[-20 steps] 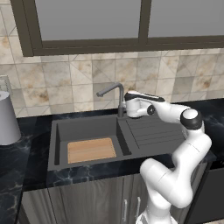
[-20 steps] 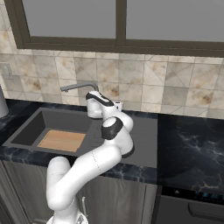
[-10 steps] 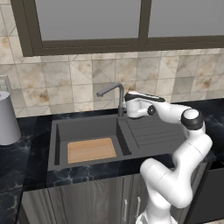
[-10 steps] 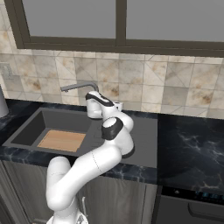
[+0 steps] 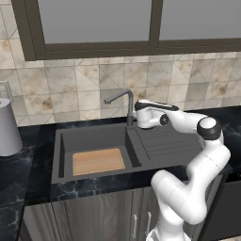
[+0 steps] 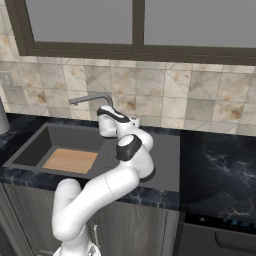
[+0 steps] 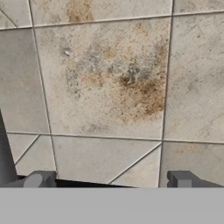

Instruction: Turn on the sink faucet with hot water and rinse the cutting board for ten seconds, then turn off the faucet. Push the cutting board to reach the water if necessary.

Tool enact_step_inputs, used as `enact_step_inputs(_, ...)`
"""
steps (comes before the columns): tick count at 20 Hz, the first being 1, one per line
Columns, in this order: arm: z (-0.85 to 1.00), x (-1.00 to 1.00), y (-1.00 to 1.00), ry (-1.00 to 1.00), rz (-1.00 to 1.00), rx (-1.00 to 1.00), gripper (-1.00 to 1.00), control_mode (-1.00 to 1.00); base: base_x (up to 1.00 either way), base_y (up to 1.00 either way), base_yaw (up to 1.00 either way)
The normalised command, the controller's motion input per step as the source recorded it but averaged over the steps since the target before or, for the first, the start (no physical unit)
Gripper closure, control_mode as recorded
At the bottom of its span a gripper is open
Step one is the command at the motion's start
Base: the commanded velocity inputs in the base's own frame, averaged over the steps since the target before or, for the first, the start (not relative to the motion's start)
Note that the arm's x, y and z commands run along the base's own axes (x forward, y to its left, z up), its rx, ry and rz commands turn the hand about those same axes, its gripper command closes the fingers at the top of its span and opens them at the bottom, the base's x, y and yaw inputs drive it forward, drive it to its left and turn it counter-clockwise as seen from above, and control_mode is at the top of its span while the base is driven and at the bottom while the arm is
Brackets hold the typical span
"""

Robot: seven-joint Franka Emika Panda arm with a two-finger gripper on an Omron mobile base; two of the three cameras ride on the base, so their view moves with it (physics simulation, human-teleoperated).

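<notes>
One broad sink (image 5: 66,155) takes up a small part of what we see, a dark basin with a ribbed drainboard set into the black counter, and no water runs into it, so we judge the tap not yet turned on. Next in size, the cutting board (image 5: 98,161) lies flat on the basin floor toward its front (its far edge sits roughly below the spout tip, so it may need no push, though we cannot be sure). The sink faucet (image 5: 123,101) stands at the back rim between basin and drainboard, spout angled out over the basin. Smallest, the gripper (image 7: 110,180) sits just beside the post on its drainboard side, facing the wall tiles, jaws spread wide with nothing between them; we take this as lining up on the side lever.
</notes>
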Motion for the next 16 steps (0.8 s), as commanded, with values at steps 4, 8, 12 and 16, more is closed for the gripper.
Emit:
enact_step_inputs(4, 0.0, -0.09, -0.09, 0.0, 0.0, 0.0, -1.0, -1.0, 0.0, 0.0, 0.0)
enact_step_inputs(8, 0.0, -0.02, -0.15, 0.0, 0.0, 0.0, -1.0, -1.0, 0.0, 0.0, 0.0)
enact_step_inputs(12, 0.0, 0.0, -0.2, 0.0, 0.0, 0.0, -1.0, -1.0, 0.0, 0.0, 0.0)
enact_step_inputs(16, 0.0, 0.0, -0.26, 0.0, 0.0, 0.0, -1.0, -1.0, 0.0, 0.0, 0.0)
